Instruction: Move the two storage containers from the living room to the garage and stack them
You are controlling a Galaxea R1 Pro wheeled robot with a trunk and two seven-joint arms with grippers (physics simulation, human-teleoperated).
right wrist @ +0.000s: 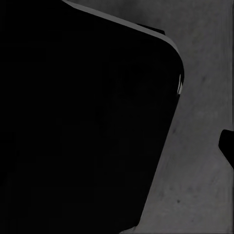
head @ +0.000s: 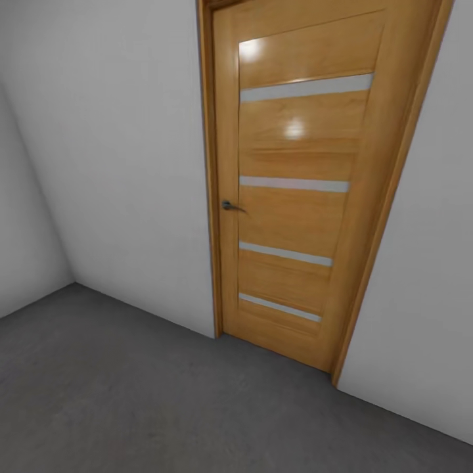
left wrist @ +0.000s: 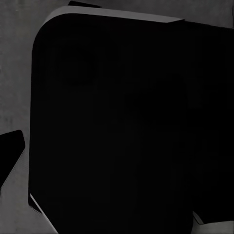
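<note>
grey floor (head: pixel 131 394), wooden door (head: pixel 295 197) (head view); wrist views dark, gripper states unclear.

No legible text, labels or numbers anywhere.

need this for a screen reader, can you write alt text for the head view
A closed wooden door with four pale horizontal strips and a dark handle on its left edge, set in a plain pale wall. Grey concrete floor fills the foreground.
</note>
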